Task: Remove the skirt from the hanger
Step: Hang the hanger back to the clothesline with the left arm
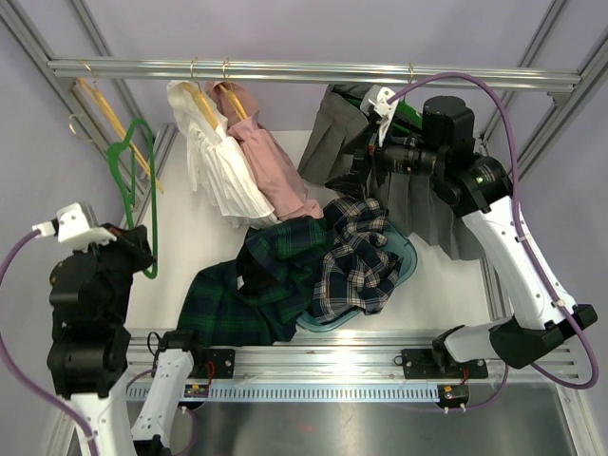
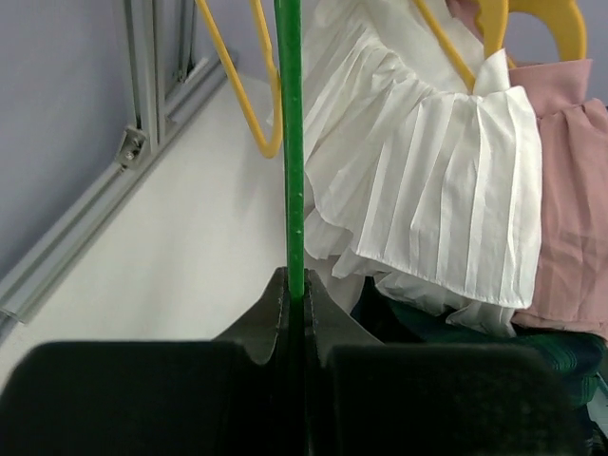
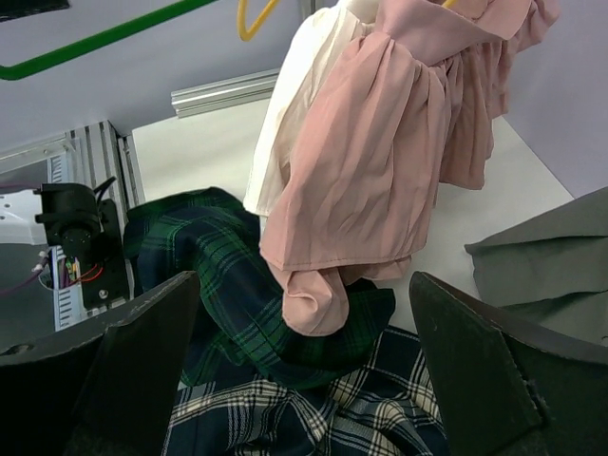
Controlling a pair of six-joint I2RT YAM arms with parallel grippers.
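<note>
Skirt under watch: grey skirt point(image 1: 342, 142), hanging at the right end of the rail point(image 1: 313, 71) on its skirt hanger point(image 1: 407, 109), which is green where it shows. Not off yet.

Left to right, top view:

- Left gripper point(image 2: 294, 313): jaws clamped together on the straight bar of an empty green hanger point(image 1: 133, 166). In the left wrist view the bar runs straight up out of the fingers.
- Bare yellow hangers point(image 1: 109, 109) hang at the rail's left end, just behind the green one.
- White skirt point(image 1: 223, 166), pleated, hangs from the rail on a yellow hanger. Pink skirt point(image 1: 271, 161) touches it on its right side. Both hems droop toward the table point(image 1: 180, 237).
- Pile on the table, centre: dark green plaid skirt point(image 1: 237, 294) to the left, navy checked skirt point(image 1: 351, 261) to the right. The checked one lies over a teal basin point(image 1: 407, 258), of which only the rim shows.
- Grey skirt: the upper part bunches under the rail and a pleated part falls behind the basin.
- Right gripper point(image 3: 304, 277): jaws wide apart, nothing between them. The top view puts it level with the grey skirt's folds; contact cannot be told. Its wrist camera faces the pink skirt, with grey cloth at the right edge of that view.
</note>
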